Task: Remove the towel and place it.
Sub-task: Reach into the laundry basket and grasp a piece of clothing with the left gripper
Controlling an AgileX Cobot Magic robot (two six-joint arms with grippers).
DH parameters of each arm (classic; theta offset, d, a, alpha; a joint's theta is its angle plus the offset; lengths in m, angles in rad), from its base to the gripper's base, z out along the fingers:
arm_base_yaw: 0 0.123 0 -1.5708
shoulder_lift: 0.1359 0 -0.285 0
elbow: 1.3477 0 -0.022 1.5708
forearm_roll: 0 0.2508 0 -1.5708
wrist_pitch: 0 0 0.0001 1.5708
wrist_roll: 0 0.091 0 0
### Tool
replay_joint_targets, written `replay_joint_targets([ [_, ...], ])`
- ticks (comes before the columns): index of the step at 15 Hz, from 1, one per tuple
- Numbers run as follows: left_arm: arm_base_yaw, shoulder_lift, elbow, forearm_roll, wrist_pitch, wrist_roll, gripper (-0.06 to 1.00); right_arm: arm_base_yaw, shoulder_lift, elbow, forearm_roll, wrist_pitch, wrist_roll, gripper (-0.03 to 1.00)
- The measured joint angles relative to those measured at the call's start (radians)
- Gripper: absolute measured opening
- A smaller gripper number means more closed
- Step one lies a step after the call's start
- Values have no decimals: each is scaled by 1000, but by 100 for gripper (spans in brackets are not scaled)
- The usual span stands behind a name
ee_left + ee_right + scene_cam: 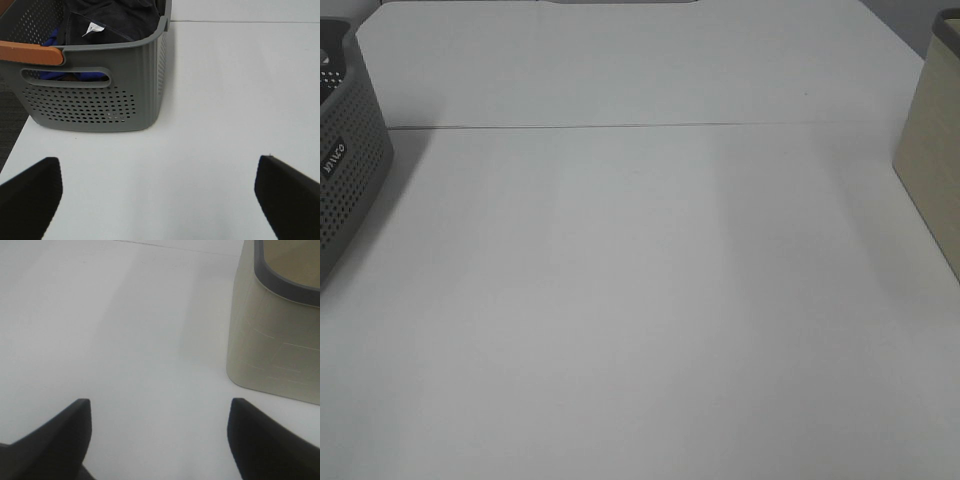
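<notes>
A grey plastic basket with many small round holes (100, 102) is set at the far left of the table. An orange band (30, 52) is fixed on its rim, above a long hand slot. The dark charcoal-grey soft towel (117, 17) is bunched up inside this basket. A small white tag (93, 28) is seen on it. Something bright blue (52, 37) is tucked in beside the towel, but what it is cannot be told. Past the table edge by the basket, a strip of dark floor (9, 115) is seen.

The left gripper (160, 200) is held over the table, near the basket but not touching it. Its two black fingers (30, 197) are spread wide apart and nothing is held between them.

The wide flat white table (640, 320) fills the middle. It is crossed from side to side by one thin straight line (650, 125). Faint lighter and darker bands are seen on the smooth top.

The right gripper (160, 440) is held over the white top too. Its dark fingers (55, 440) are also spread wide, and nothing is gripped.

At the far right a tall beige plastic bin (932, 170) is set on the table. Its top is edged with a dark grey rim (280, 280). The bin is close to the right gripper, but the two are kept apart. The towel and the bin are well apart, at opposite sides of the table.
</notes>
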Motion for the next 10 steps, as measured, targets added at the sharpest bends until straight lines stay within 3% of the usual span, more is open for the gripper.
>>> replay_joint_targets([
  [10, 0, 0, 0, 0, 0, 0, 99, -17, 0, 0, 0, 0, 0, 73],
])
